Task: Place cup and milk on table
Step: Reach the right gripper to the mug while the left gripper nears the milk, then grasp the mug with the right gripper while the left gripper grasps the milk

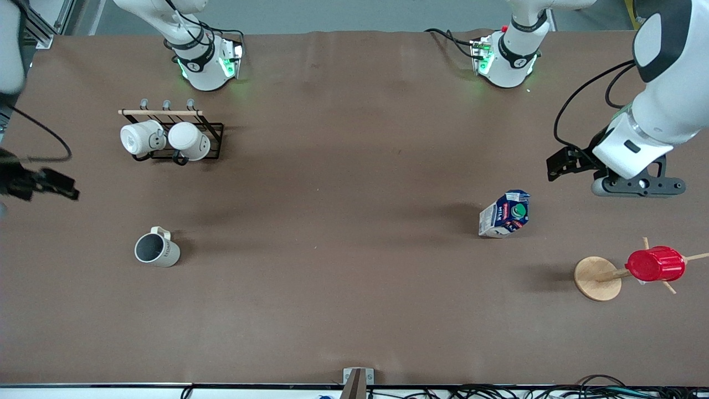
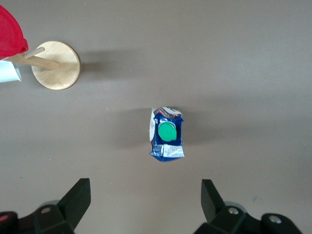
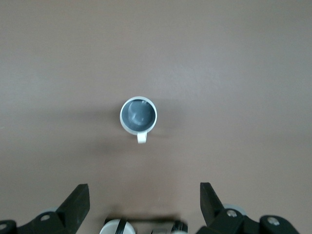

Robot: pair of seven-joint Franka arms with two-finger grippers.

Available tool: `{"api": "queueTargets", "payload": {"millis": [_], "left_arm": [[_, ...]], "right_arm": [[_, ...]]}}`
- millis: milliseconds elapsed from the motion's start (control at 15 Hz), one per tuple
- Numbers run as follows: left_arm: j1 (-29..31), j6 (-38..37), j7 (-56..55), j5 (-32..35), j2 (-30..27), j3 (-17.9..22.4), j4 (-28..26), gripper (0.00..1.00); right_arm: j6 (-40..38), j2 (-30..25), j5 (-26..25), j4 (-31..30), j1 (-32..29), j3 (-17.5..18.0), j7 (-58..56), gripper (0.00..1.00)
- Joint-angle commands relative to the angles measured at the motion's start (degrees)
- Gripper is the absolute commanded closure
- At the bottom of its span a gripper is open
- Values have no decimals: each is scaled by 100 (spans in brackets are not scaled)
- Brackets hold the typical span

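The beige cup [image 1: 157, 250] with a dark grey inside stands upright on the brown table [image 1: 343, 310] toward the right arm's end. In the right wrist view the cup [image 3: 139, 115] lies below my right gripper [image 3: 145, 195], which is up in the air, open and empty. The blue-and-white milk [image 1: 505, 214] with a green cap stands on the table toward the left arm's end. My left gripper [image 1: 637, 187] is up beside it, open and empty. The left wrist view shows the milk [image 2: 167, 132] below, apart from the gripper [image 2: 145, 195].
A black rack [image 1: 166, 138] with two white mugs stands farther from the front camera than the cup. A wooden peg stand [image 1: 597, 278] holding a red ribbed cup [image 1: 655, 264] is nearer the front camera than the milk, at the left arm's end.
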Motion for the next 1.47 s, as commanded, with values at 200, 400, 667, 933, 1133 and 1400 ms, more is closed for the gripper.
{"api": "queueTargets", "payload": {"millis": [200,400,667,933,1133,1400], "left_arm": [[32,758,133,-47,241,-15,-651,0],[41,1076,133,-47,250,-24,-951,0],[23,1594,124,-47,250,-33,-1469,0],[14,1902,107,-47,268,-33,-1813,0],[5,2078,54,-47,320,-41,-1901,0],[-30,2165,19,-47,408,-59,-1910,0]], "right_arm": [[2069,1100,-4,-836,-156,73,-737,0],[2984,1461,13,-1232,-156,73,-896,0],[3751,1628,13,-1760,-165,81,-1124,0],[3805,1813,31,-1760,-148,99,-1116,10],[3796,1822,214,-1734,-121,99,-1080,41],[3778,1848,435,-1673,-104,99,-1046,97]]}}
